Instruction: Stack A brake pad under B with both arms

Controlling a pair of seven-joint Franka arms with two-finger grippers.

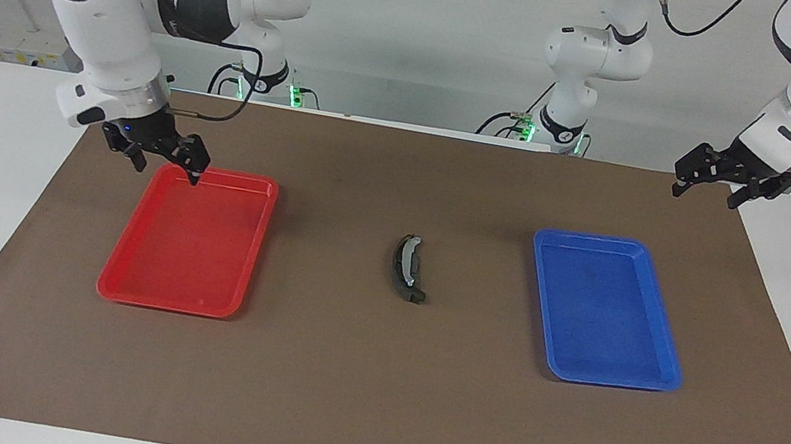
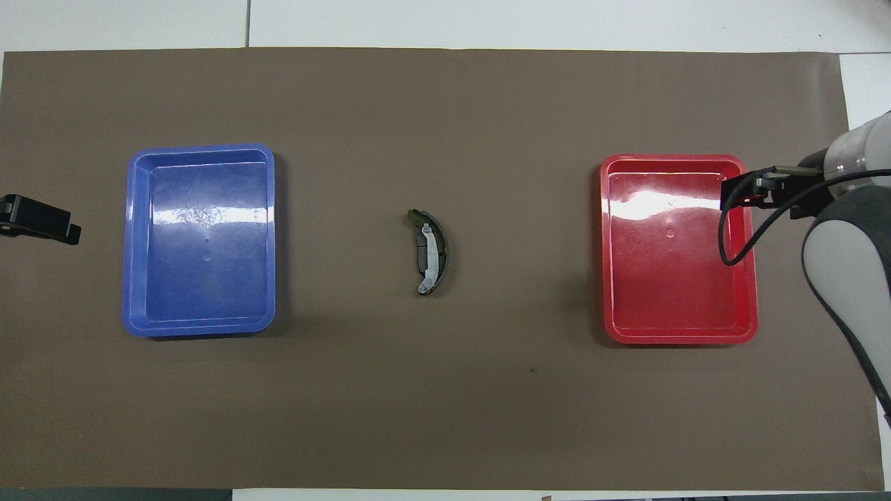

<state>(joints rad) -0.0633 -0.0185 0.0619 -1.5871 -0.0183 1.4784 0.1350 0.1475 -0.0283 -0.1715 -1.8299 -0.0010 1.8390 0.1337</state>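
B (image 1: 408, 266), the long dark crescent pad with silvery patches, lies on the brown mat between the two trays. In the overhead view B (image 2: 433, 252) rests on the A brake pad (image 2: 420, 255), which shows only as a short dark grey patch along its inner curve. No gripper touches the pads. My right gripper (image 1: 166, 170) hangs open and empty over the red tray's corner at the right arm's end of the table, and shows in the overhead view as right gripper (image 2: 746, 191). My left gripper (image 1: 705, 195) waits open and empty over the mat's edge at the left arm's end.
An empty red tray (image 1: 176, 307) lies toward the right arm's end of the mat. An empty blue tray (image 1: 617, 241) lies toward the left arm's end. The brown mat (image 1: 367, 394) covers most of the white table.
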